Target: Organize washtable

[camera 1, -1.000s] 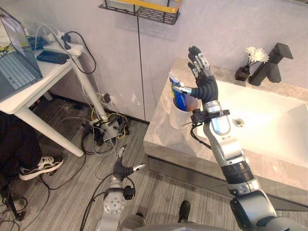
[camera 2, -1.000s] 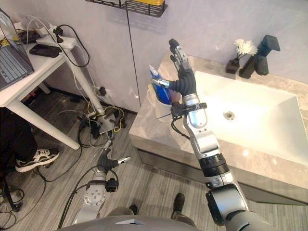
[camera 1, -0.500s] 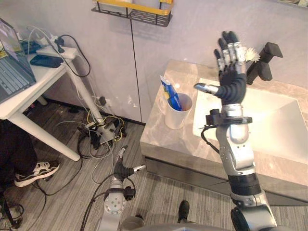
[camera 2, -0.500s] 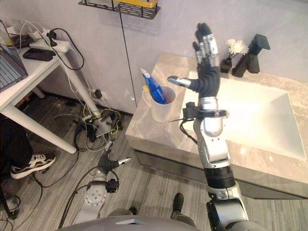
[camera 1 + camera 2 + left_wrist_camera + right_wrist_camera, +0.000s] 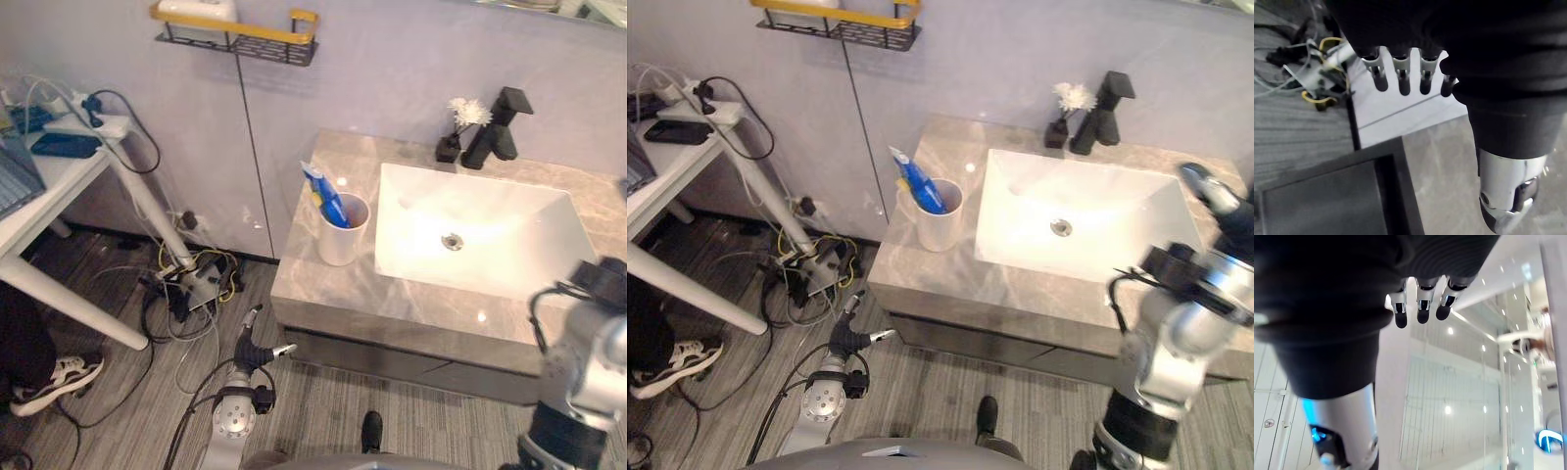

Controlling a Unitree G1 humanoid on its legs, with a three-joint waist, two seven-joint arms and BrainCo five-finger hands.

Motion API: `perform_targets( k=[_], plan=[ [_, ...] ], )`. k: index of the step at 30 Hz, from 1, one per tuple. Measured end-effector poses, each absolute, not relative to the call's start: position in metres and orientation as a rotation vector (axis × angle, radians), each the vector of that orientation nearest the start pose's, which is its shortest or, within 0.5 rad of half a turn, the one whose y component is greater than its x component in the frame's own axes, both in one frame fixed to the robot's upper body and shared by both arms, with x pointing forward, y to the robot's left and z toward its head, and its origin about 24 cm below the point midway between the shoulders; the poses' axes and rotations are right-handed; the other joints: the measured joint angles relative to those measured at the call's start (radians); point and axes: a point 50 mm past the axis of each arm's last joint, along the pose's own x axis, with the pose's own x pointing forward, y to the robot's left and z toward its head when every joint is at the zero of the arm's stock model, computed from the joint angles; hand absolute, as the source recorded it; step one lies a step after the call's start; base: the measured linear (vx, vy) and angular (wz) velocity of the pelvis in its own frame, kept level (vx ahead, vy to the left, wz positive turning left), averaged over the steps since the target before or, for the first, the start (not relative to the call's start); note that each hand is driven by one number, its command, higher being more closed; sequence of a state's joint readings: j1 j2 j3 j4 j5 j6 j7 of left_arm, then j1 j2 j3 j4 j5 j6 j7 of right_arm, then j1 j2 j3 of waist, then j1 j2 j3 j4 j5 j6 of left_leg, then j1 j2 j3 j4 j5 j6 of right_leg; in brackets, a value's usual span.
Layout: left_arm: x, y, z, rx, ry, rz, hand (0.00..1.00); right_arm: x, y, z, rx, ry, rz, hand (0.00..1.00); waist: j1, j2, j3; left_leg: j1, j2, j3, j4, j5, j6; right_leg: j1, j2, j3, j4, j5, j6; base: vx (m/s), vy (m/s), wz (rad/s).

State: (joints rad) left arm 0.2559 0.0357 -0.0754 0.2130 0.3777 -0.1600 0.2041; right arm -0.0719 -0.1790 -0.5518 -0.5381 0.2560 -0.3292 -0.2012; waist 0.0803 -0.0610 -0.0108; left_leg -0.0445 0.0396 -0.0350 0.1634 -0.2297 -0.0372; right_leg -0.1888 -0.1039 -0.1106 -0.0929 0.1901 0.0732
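White cup (image 5: 343,233) holding a blue toothpaste tube (image 5: 322,194) stands on the counter (image 5: 328,286) just left of the sink (image 5: 490,245); left hand (image 5: 251,349) hangs low near the floor, fingers relaxed, empty; right hand (image 5: 1421,308), at the counter's right end, seems loosely open, grasping nothing.

countertop (image 5: 323,284): polished veined stone | basin (image 5: 509,225): glossy white | faucet (image 5: 500,127): matt black | cup (image 5: 341,250): smooth white

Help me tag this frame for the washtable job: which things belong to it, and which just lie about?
Job: cup, tube standing in it, tap, flower, basin, counter.

Lying about: desk, phone, power strip, floor cables, wall rack, a person's shoe.
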Motion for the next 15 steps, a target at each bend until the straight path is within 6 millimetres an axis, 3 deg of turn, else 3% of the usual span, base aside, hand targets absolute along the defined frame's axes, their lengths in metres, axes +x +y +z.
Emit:
perform_targets(
  k=[4,8,9,11,15],
  plan=[
    [0.178,0.160,-0.048,0.402,0.293,0.095,0.00,0.142,-0.295,0.194,-0.080,-0.931,-0.757,0.00,-0.028,0.011,-0.027,0.002,0.001,0.036,0.004,-0.011,0.003,-0.016,0.008,0.034,0.000,0.000,0.001,0.00,0.008,-0.32],
    [0.170,0.168,-0.053,0.389,0.329,0.136,0.00,0.112,-0.309,0.147,-0.139,-0.656,-0.960,0.00,-0.063,0.025,-0.037,0.002,0.007,0.066,0.019,-0.031,0.003,-0.021,0.019,0.063,0.000,-0.005,-0.006,-0.01,0.005,-0.24],
    [0.168,0.170,-0.054,0.390,0.336,0.143,0.00,0.104,-0.310,0.127,-0.176,-0.513,-1.020,0.00,-0.071,0.026,-0.038,0.007,0.008,0.077,0.016,-0.032,0.002,-0.022,0.022,0.071,0.000,-0.005,-0.006,0.01,0.002,-0.18],
    [0.163,0.172,-0.056,0.390,0.352,0.152,0.00,0.093,-0.311,0.096,-0.223,-0.284,-1.053,0.00,-0.073,0.032,-0.040,0.019,0.010,0.098,0.012,-0.036,0.004,-0.022,0.028,0.089,0.000,-0.005,-0.006,0.01,0.006,-0.29],
    [0.152,0.177,-0.060,0.385,0.387,0.174,0.00,0.085,-0.293,0.065,-0.230,-0.068,-0.987,0.00,-0.079,0.045,-0.040,0.046,0.019,0.145,0.019,-0.050,0.001,-0.016,0.037,0.122,0.000,-0.003,-0.005,0.03,0.023,-0.36]
  ],
)
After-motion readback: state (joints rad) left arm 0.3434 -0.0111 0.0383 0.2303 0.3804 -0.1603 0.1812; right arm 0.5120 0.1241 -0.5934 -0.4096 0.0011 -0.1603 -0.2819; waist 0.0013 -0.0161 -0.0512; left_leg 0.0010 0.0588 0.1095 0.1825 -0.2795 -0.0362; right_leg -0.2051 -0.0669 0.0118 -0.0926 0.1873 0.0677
